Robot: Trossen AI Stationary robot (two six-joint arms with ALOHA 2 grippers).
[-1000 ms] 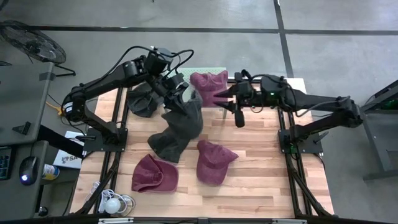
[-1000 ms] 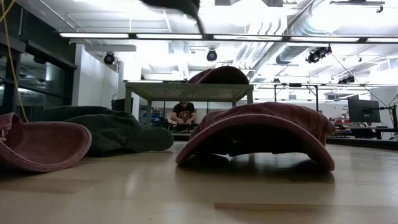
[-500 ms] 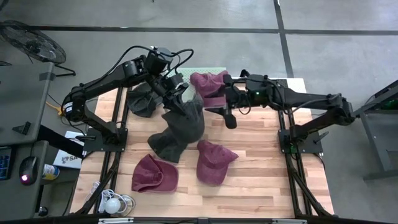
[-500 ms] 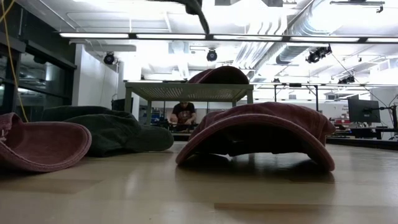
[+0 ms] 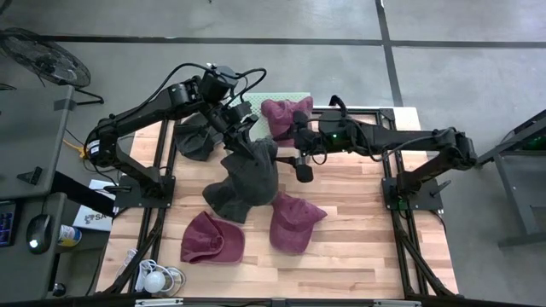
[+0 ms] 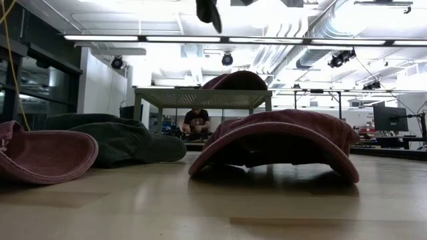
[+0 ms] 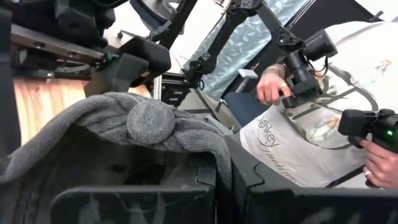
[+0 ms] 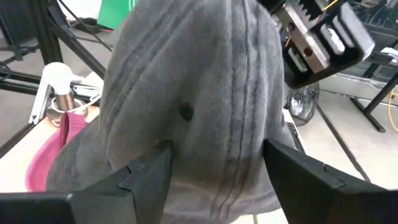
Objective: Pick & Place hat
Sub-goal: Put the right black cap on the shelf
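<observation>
A grey knit hat (image 5: 247, 177) hangs above the table's middle from my left gripper (image 5: 245, 136), which is shut on it. In the left wrist view its crown and top button (image 7: 151, 120) lie just ahead of the left gripper (image 7: 211, 183). My right gripper (image 5: 286, 147) stands open at the hat's right side. In the right wrist view the grey hat (image 8: 199, 93) fills the space between the right gripper's (image 8: 216, 152) two fingers. I cannot tell whether they touch it. My left gripper holds the grey hat by its upper part (image 8: 273, 37), coming level from the table's far left. The fingers themselves hide the exact place of contact. The hat hangs below the fingers in slack folds, and its lower end (image 5: 226, 200) droops toward the table's near side.
A maroon hat (image 5: 286, 115) lies on a raised green mesh platform (image 5: 294, 95) at the far middle. Two more maroon hats (image 5: 294, 223) (image 5: 213, 237) lie near the front. A dark green hat (image 5: 196, 136) lies at the far left. A person (image 7: 298, 124) stands beyond the table.
My right gripper has travelled toward the table's left, away from the maroon hat on the platform and up to the hanging grey hat, sinking a little and rolling slightly. Its fingers have opened wider. The grey hat and my left gripper have stayed where they were.
</observation>
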